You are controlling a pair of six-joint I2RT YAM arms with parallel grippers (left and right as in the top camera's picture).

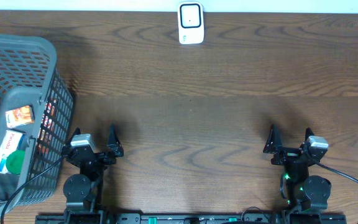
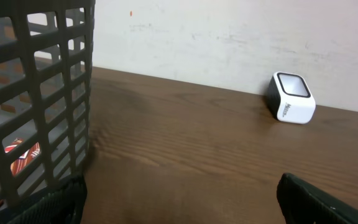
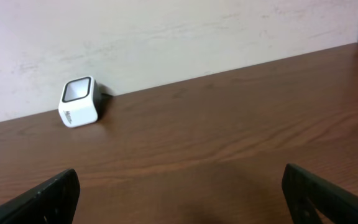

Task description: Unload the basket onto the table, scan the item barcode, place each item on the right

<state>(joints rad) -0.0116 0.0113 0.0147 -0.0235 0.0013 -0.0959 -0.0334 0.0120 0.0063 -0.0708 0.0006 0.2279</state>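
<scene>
Left tool (image 1: pixel 94 135), at 7 o'clock on the counter (image 1: pixel 191 118): stands spread wide, grips nothing. Right tool (image 1: pixel 289 135), at 5 o'clock: likewise wide apart and empty.

Between the left tool and the goods: the dark mesh side of the basket (image 1: pixel 55 81), filling the counter's 9 o'clock side and rising just beside that tool.

Inside, low against the near side: an orange box (image 1: pixel 20 116) and, at 6 o'clock of it, a white box (image 1: pixel 5 144) with a green disc (image 1: pixel 16 162) at its near end. Contact between the two boxes: impossible to tell. From the left tool, both at about 9 o'clock, near but beyond the mesh. Long axis of the orange box: roughly 9 to 3, tipped a little. Of the white box: closer to 7 to 1. No barcode legible in any view.

Scanner (image 1: pixel 191 23), white with a dark window, at 12 o'clock by the far edge, well apart from both tools and about midway between them.

By the look of it, nothing picked up so far, the task at its very start. Left arm plainly the nearer to the basket, right arm well apart across the counter. Probably calls for rising over the rim and coming down from above, not reaching in sideways, then carrying toward 1 o'clock to the scanner.
</scene>
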